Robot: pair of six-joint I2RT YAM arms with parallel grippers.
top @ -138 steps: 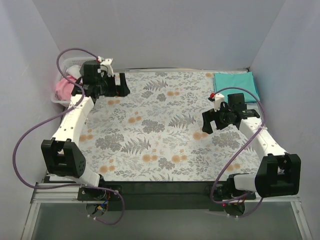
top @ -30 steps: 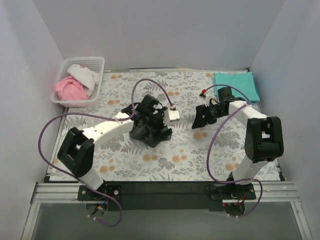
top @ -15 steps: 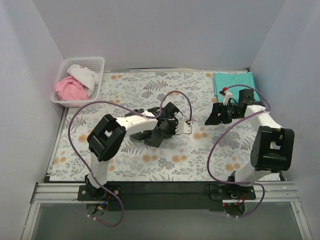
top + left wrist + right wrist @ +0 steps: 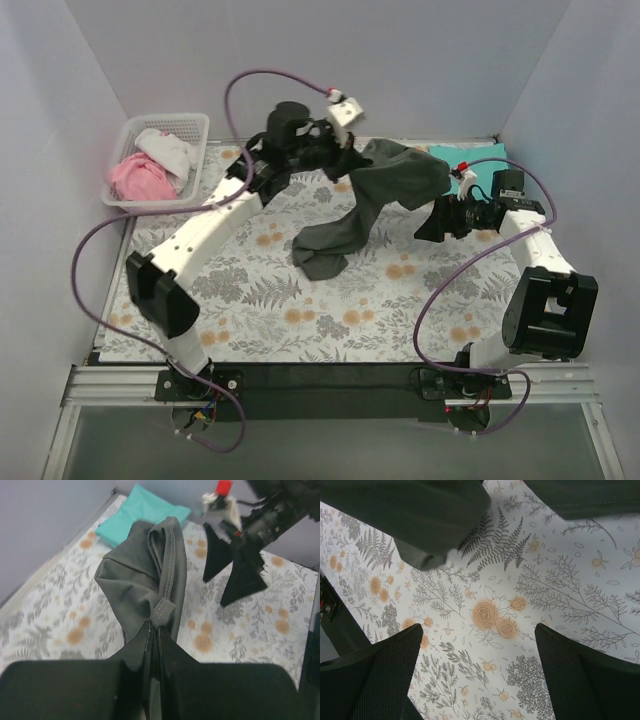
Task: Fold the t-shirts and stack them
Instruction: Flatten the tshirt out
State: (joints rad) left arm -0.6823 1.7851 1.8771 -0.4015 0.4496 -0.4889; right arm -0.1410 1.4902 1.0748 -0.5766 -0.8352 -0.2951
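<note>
A dark charcoal-grey t-shirt (image 4: 372,200) hangs bunched from my left gripper (image 4: 352,163), which is raised over the back of the floral sheet (image 4: 250,300). The shirt's lower end (image 4: 320,255) rests on the sheet. In the left wrist view the jaws (image 4: 156,630) are shut on a stitched fold of this shirt (image 4: 145,575). My right gripper (image 4: 440,220) stands open just right of the hanging cloth, its fingers (image 4: 385,672) wide apart over bare sheet, with the shirt (image 4: 420,515) above them. A folded teal t-shirt (image 4: 485,165) lies at the back right corner (image 4: 142,515).
A white basket (image 4: 195,125) with pink and white cloth stands at the back left. Grey walls close in the sheet on three sides. The arms' bases sit on a black rail (image 4: 320,380) at the near edge.
My left gripper shut on the dark t-shirt at mid-sheet and has lifted it up and toward the back. The right gripper has shifted slightly toward the back and closed a little.
</note>
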